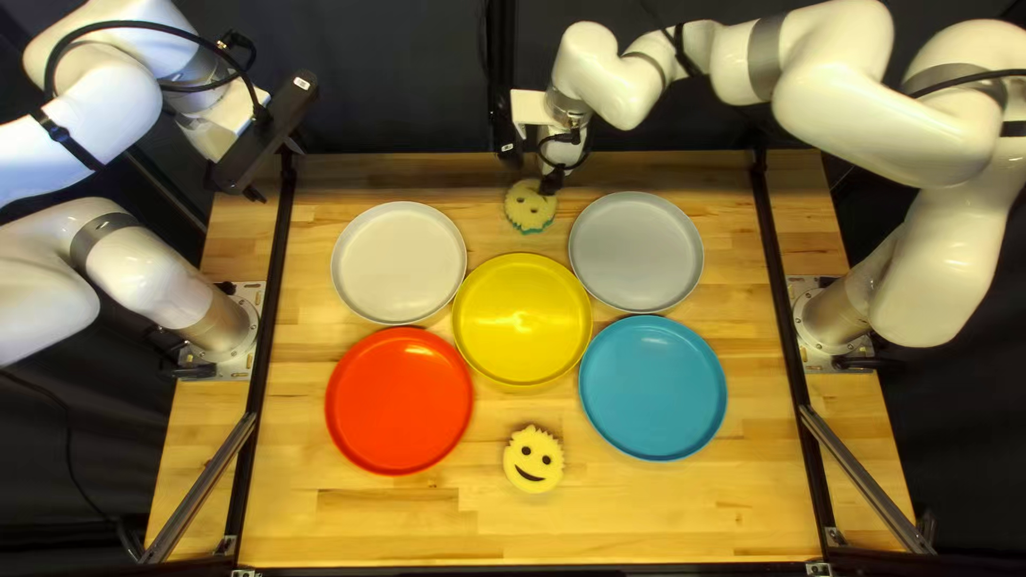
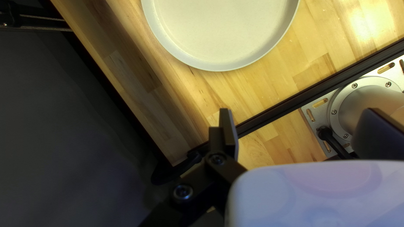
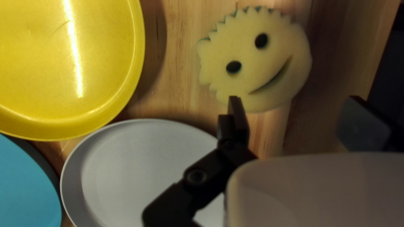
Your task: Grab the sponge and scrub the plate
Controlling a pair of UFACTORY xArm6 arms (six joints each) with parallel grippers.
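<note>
My right gripper (image 1: 548, 182) hangs over the far sponge (image 1: 526, 211), a pale yellow smiley one with a green underside. In the right wrist view my right gripper (image 3: 301, 122) stands open, and the sponge (image 3: 273, 63) lies just ahead of one fingertip, not between the fingers. A second smiley sponge (image 1: 533, 459) lies near the front. The plates are white (image 1: 399, 263), yellow (image 1: 523, 320), grey (image 1: 636, 252), red (image 1: 399, 401) and blue (image 1: 652, 388). At the far left corner is my left gripper (image 1: 254, 192); in its wrist view, this gripper (image 2: 301, 130) is open and empty.
A black rail (image 1: 274, 289) runs along the left side of the table and another (image 1: 786, 321) along the right. In the left wrist view my left arm's base plate (image 2: 336, 105) stands beyond the rail. A dark curtain (image 1: 395, 75) hangs behind.
</note>
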